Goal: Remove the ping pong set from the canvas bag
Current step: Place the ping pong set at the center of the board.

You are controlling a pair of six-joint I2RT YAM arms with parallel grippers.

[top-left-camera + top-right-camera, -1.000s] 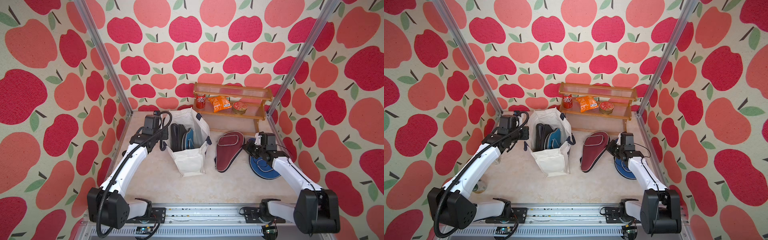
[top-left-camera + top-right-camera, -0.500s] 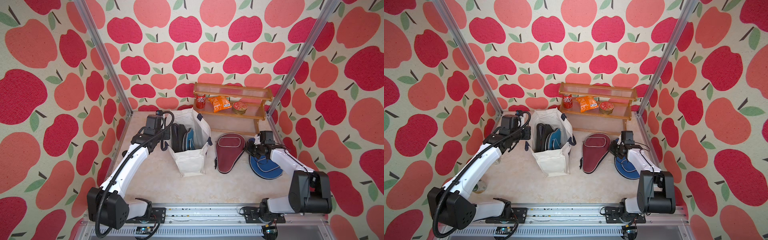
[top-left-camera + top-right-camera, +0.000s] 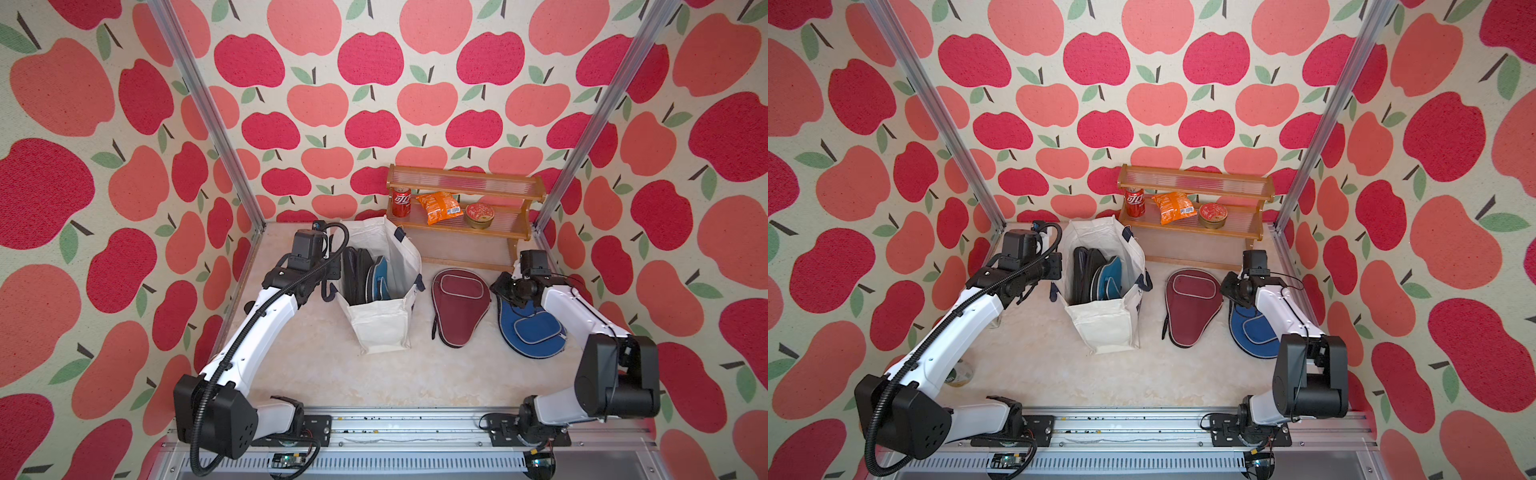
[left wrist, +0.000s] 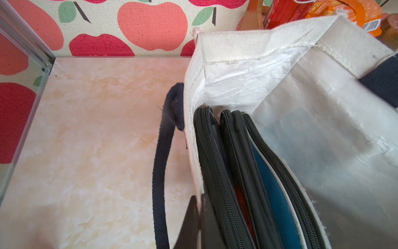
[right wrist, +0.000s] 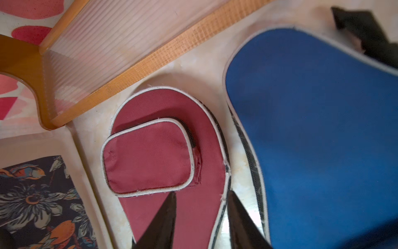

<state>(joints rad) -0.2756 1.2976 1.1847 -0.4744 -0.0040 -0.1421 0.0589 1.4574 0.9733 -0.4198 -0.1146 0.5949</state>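
Observation:
The off-white canvas bag [image 3: 384, 328] [image 3: 1104, 328] stands upright at mid-table with its mouth open. Inside it stand two black-edged cases [image 3: 355, 274] [image 4: 215, 161] and a teal case [image 3: 380, 278] [image 4: 273, 183]. My left gripper [image 3: 337, 286] [image 4: 200, 202] is shut on the bag's left rim [image 4: 195, 129]. To the right of the bag, the maroon case [image 3: 457, 307] [image 5: 172, 129] and the dark blue case [image 3: 532, 332] [image 5: 312, 129] lie flat on the table. My right gripper [image 3: 496, 289] [image 5: 201, 193] hovers open over the maroon case's edge, holding nothing.
A wooden shelf [image 3: 465, 226] at the back holds a red can [image 3: 401, 202], an orange snack packet [image 3: 439, 207] and a round tin [image 3: 479, 215]. A small jar [image 3: 961, 374] sits under the left arm. Metal frame posts stand at both back corners.
My right gripper's jaws have opened and its arm has moved only a little. The dark blue case lies flat. The left arm and the bag have not moved.

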